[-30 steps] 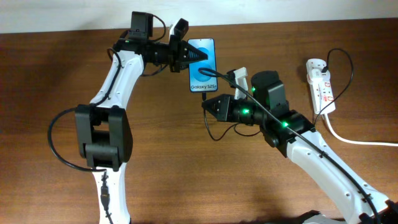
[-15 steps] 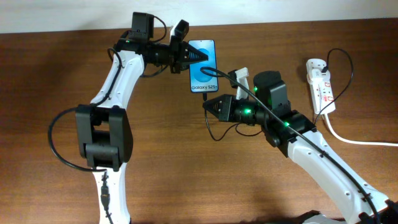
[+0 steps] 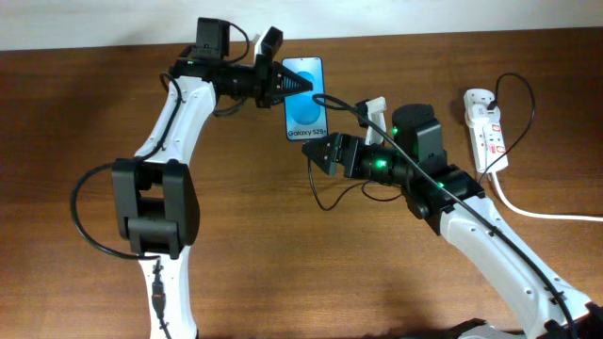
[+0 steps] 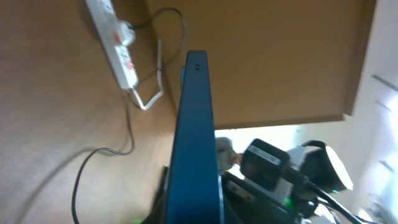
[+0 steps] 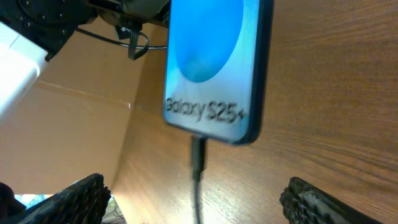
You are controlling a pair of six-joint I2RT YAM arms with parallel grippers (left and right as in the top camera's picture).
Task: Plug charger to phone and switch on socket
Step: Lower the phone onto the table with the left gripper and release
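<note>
While the left gripper (image 3: pixel 288 81) clamps its side edge, the slim black-framed blue-screened phone (image 3: pixel 305 105) sits far-centre over the brown wooden table (image 3: pixel 283 268), long axis far-to-near, base nearward meeting the thin black charger plug (image 5: pixel 198 155), right gripper (image 3: pixel 318 157) agape nearby.

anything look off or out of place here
Nothing stands out. The slim blue-screened smartphone sits in the left end effector, the thin black charger cable's plug meets its bottom edge, and the white power strip lies flat.
</note>
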